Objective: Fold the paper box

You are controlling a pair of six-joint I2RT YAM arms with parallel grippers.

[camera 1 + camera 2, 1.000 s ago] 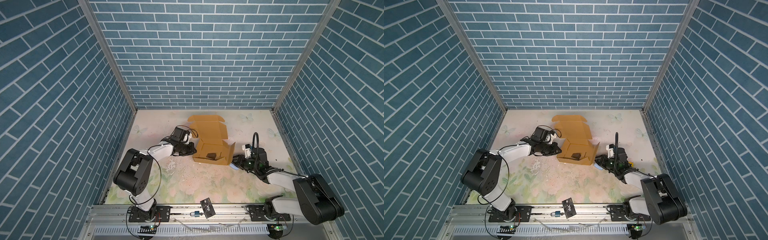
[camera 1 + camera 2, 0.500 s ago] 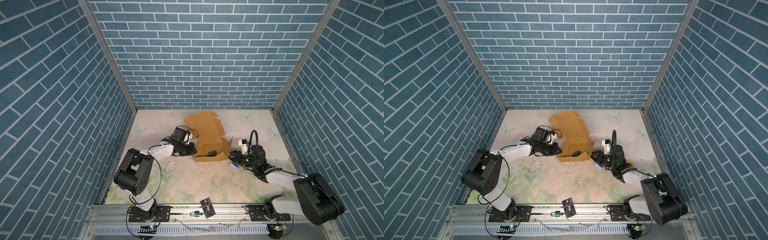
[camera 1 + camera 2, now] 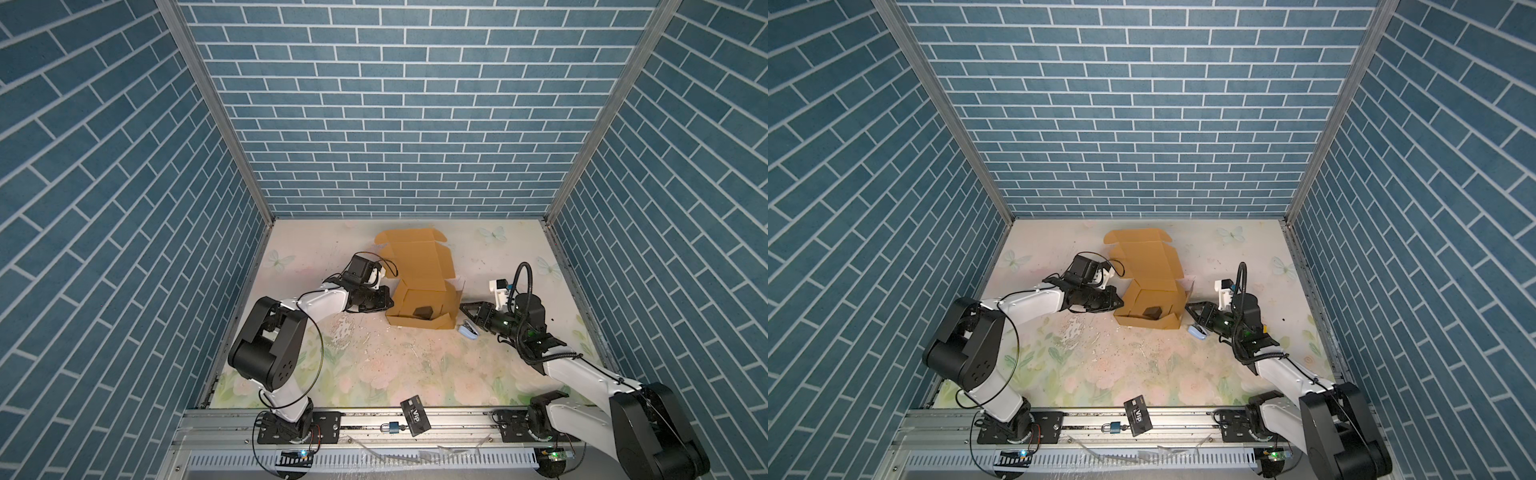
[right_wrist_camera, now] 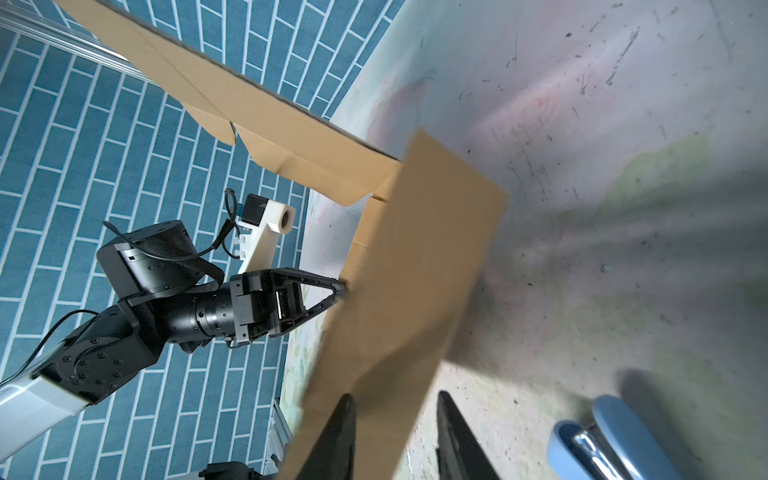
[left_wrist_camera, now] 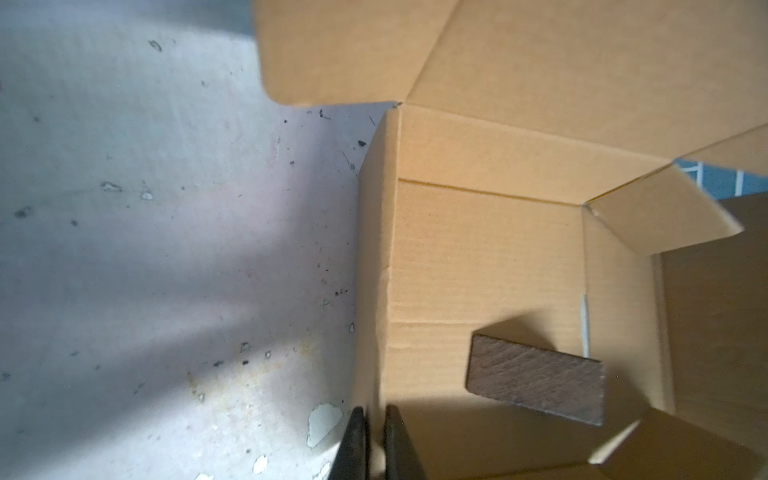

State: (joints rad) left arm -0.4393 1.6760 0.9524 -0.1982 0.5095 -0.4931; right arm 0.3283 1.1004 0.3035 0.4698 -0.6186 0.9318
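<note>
The paper box [image 3: 419, 274] [image 3: 1148, 270] is a tan cardboard mailer standing partly formed mid-table, its lid tilted up at the back. My left gripper [image 3: 388, 303] [image 3: 1116, 305] is shut on the box's left wall, and the left wrist view shows the wall's edge pinched at the left gripper [image 5: 374, 440]. My right gripper [image 3: 463, 309] [image 3: 1187, 308] is at the box's right side. In the right wrist view the right gripper [image 4: 395, 440] stands open, with a side flap [image 4: 419, 266] between its fingers and a gap on one side.
A dark brown block [image 3: 423, 311] [image 5: 536, 386] lies inside the box. A light blue stapler-like object [image 3: 468, 330] [image 4: 615, 440] lies on the mat beside my right gripper. A black VIP card [image 3: 415, 415] and a padlock [image 3: 392, 427] rest on the front rail.
The lid has swung up and leftward and back again, and the right side now stands more upright. My right gripper has moved up against the box's right side. The left gripper has kept its hold.
</note>
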